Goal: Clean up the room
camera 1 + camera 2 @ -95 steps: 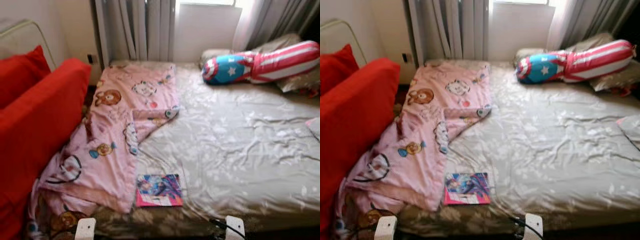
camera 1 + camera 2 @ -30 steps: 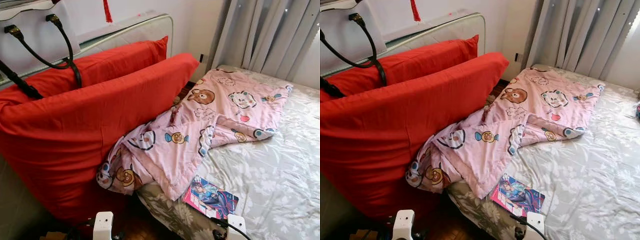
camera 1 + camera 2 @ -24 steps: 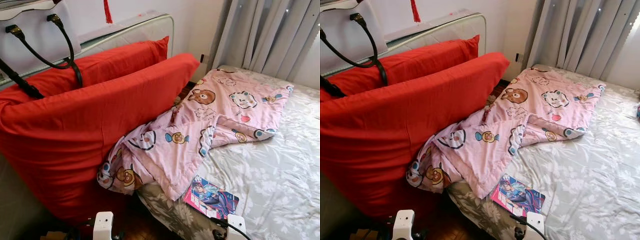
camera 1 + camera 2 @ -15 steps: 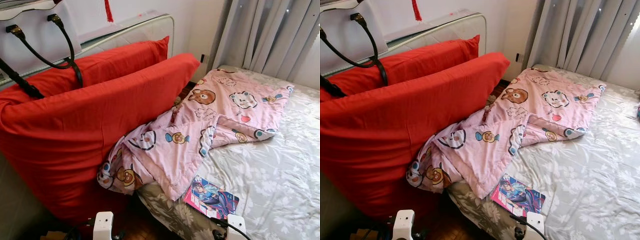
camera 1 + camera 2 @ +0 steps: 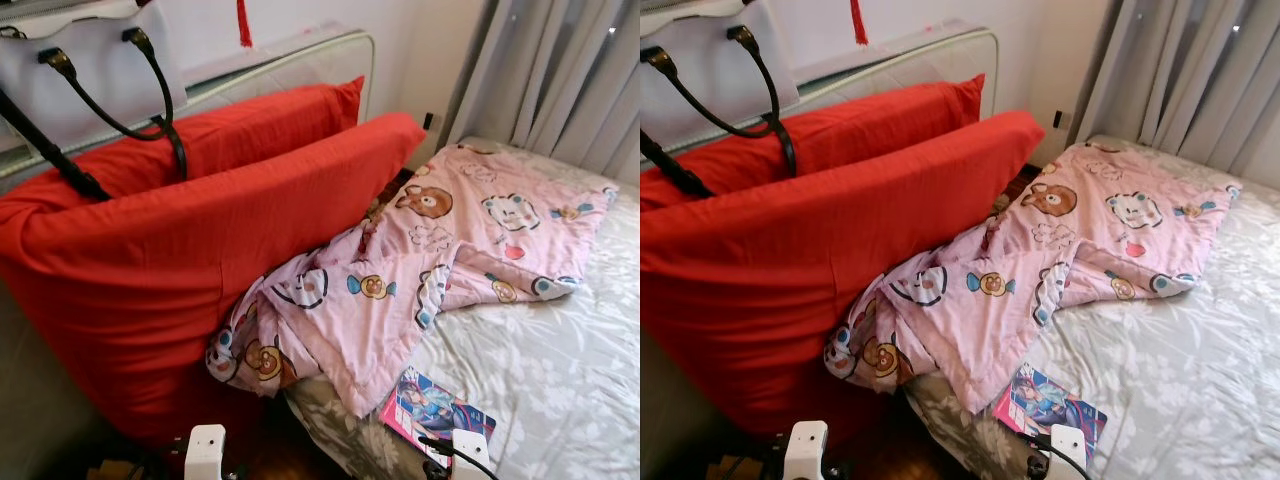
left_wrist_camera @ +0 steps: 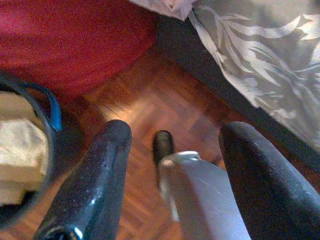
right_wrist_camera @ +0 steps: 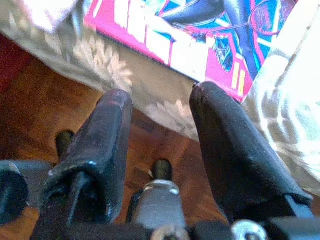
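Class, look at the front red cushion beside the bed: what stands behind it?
Behind the front red cushion stands a second red cushion, then a pale padded headboard. A white handbag with dark straps rests up there. The lower parts of these are covered by the front cushion.

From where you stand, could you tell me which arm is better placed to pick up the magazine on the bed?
Right, probably. The right pincer hangs open just below the magazine at the bed's edge, while the left pincer, also open, points at the wooden floor beside the red cushion.
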Tool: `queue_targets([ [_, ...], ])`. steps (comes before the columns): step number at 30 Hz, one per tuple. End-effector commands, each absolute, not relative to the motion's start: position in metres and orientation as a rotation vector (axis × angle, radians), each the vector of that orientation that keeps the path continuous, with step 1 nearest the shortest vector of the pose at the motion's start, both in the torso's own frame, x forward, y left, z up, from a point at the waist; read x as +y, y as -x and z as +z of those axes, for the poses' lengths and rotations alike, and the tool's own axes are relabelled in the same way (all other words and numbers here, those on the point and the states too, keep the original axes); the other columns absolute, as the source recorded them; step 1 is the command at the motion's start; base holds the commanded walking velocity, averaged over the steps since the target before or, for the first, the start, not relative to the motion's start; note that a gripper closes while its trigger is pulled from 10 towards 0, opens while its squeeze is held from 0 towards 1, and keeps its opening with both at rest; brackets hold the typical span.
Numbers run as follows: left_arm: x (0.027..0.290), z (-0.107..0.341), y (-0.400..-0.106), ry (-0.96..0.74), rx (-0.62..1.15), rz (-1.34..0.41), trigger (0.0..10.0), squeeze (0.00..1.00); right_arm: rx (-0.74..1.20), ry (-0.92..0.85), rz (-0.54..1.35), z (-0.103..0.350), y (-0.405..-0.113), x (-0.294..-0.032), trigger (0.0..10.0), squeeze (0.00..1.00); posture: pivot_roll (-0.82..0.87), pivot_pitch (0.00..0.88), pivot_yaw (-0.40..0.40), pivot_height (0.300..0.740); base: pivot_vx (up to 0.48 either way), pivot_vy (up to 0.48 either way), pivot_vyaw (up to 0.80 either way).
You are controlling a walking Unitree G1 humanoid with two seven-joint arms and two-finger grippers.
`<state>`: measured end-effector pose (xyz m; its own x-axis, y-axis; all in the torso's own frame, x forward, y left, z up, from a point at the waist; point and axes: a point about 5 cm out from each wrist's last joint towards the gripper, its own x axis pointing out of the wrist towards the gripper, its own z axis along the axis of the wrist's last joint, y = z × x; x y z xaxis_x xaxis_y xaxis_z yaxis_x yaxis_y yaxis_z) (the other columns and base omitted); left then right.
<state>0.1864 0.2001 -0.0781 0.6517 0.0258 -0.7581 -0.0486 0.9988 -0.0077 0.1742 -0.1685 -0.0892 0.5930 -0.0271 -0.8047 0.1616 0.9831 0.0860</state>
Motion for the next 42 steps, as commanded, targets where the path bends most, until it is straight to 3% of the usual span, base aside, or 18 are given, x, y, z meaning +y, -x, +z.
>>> queue_targets([
  [1,0.194,-0.08,-0.185,0.027,0.872,0.014,10.0,0.0,0.952,-0.144,-0.132,-0.092,-0.167,-0.176,10.0,0.0,0.03,0.0,-0.034,0.74,0.0,0.0,0.0],
  [13,0.198,-0.073,-0.194,0.036,0.81,0.022,10.0,0.0,0.916,-0.155,-0.142,-0.088,-0.174,-0.176,10.0,0.0,0.03,0.0,-0.033,0.74,0.0,0.0,0.0],
  [27,0.198,-0.011,-0.262,0.081,0.331,-0.035,10.0,0.0,0.473,-0.215,-0.137,-0.036,-0.244,-0.179,10.0,0.0,0.03,0.013,-0.046,0.74,0.0,0.0,0.0],
  [33,0.189,0.014,-0.266,0.068,0.145,-0.084,10.0,0.0,0.373,-0.142,-0.103,-0.027,-0.246,-0.178,10.0,0.0,0.03,0.025,-0.054,0.74,0.0,0.0,0.0],
  [42,0.177,0.026,-0.268,0.096,0.084,-0.088,10.0,0.0,0.388,-0.121,-0.113,-0.028,-0.245,-0.165,10.0,0.0,0.03,0.033,-0.065,0.735,0.0,0.0,0.0],
])
